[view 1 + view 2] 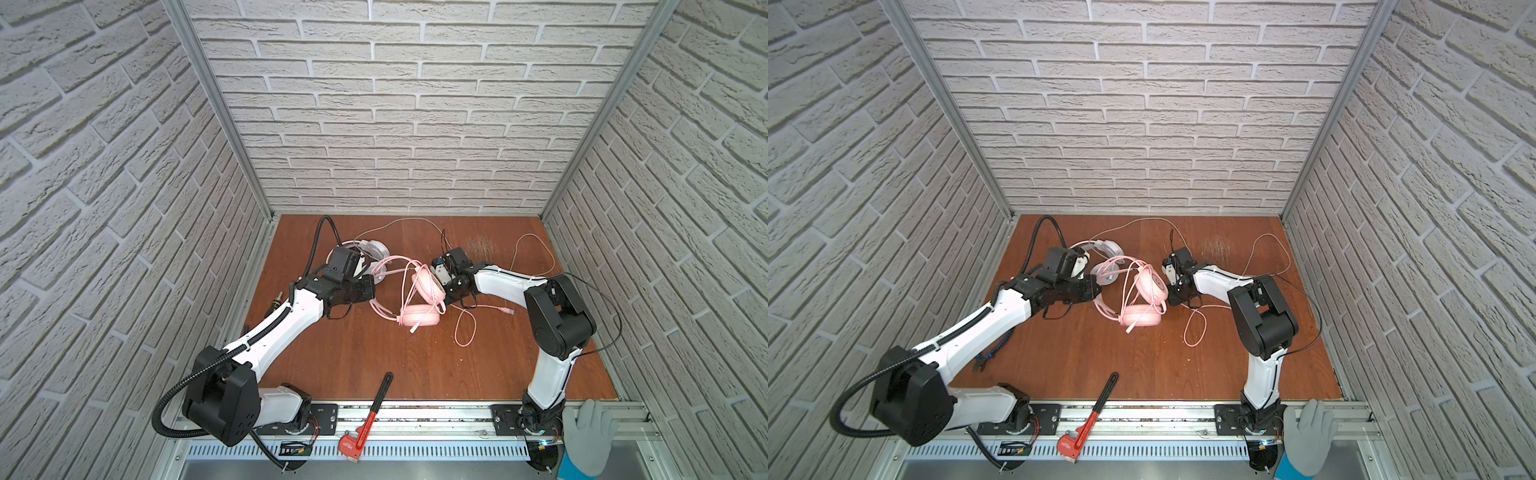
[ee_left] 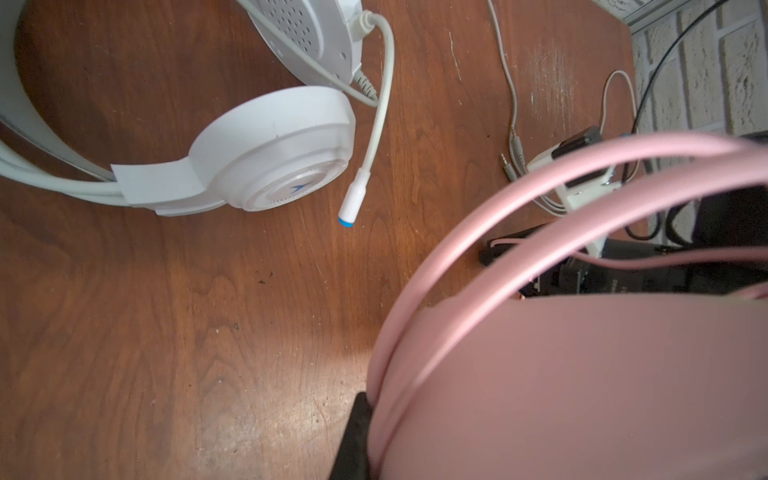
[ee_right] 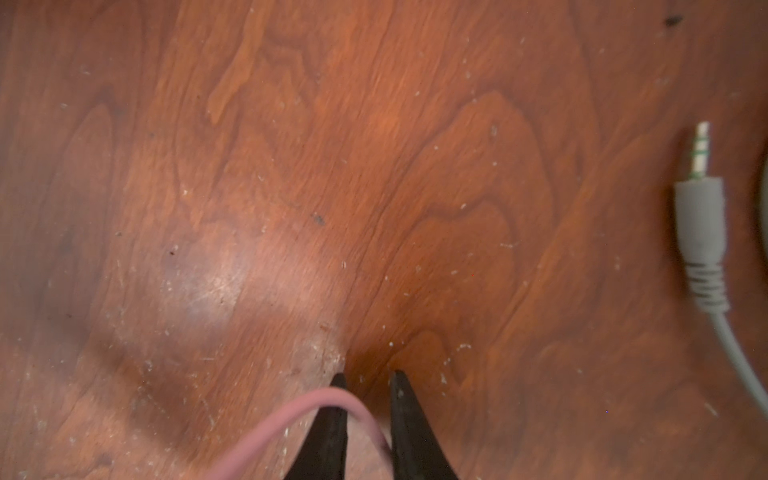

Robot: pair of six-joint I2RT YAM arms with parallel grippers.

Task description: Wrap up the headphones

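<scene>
Two grippers: left gripper (image 1: pixel 372 286) clenches pink headphones (image 1: pixel 428 283); right gripper (image 3: pixel 368 384) gapes loosely around pink cord (image 3: pixel 286 417). Table (image 1: pixel 332 365) bare toward 6 o'clock; wrench (image 1: pixel 374 409) crosses that edge.

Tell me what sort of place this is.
Most likely a robot test booth, not a real room: brick-pattern wall panels set in an aluminium frame, a left arm and right arm bolted to a rail fronting a wooden tabletop, and an empty work glove at that rail.

White headset earcup (image 2: pixel 274 158): blue arrowhead emblem, upper left of the frame; no letters.
Pipe wrench (image 1: pixel 370 419): white lettering on its red head, lower middle; too small to read.
</scene>
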